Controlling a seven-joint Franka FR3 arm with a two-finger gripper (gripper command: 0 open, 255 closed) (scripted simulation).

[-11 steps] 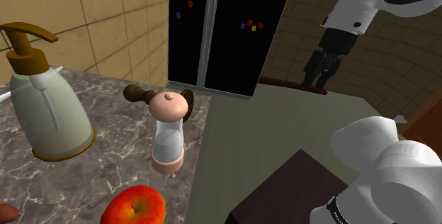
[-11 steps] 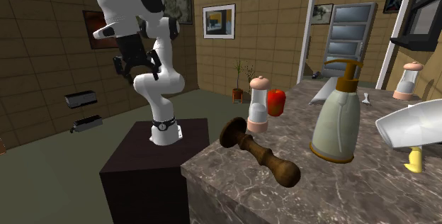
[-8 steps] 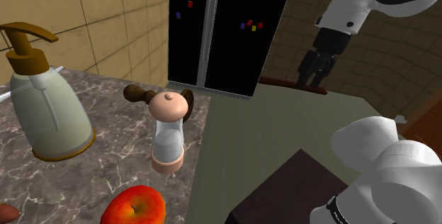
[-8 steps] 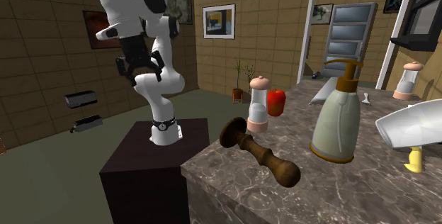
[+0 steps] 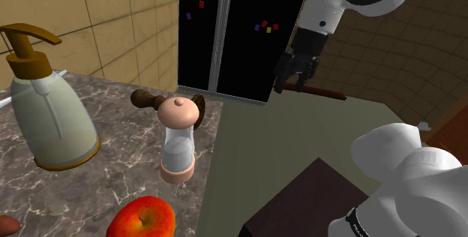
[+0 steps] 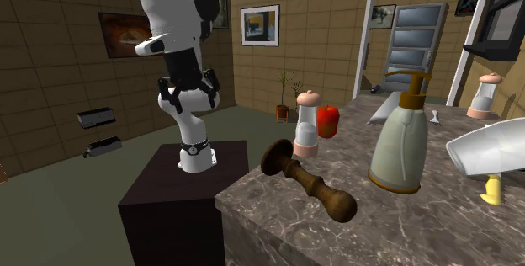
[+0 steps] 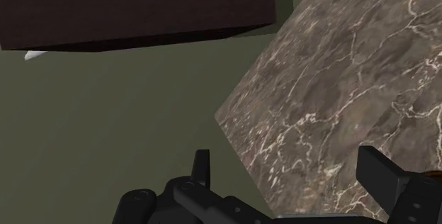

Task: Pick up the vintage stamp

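My claw, fingers spread and empty, hangs upper centre of the shoulder view. The wooden-handled stamp lies lower left of it on the marble counter, handle pointing left, partly behind a shaker.

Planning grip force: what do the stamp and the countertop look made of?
The stamp: dark brown, likely varnished turned wood; soft sheen on its rounded knob, streaky grain visible. The countertop: brown polished stone, probably marble, from its pale branching veins.
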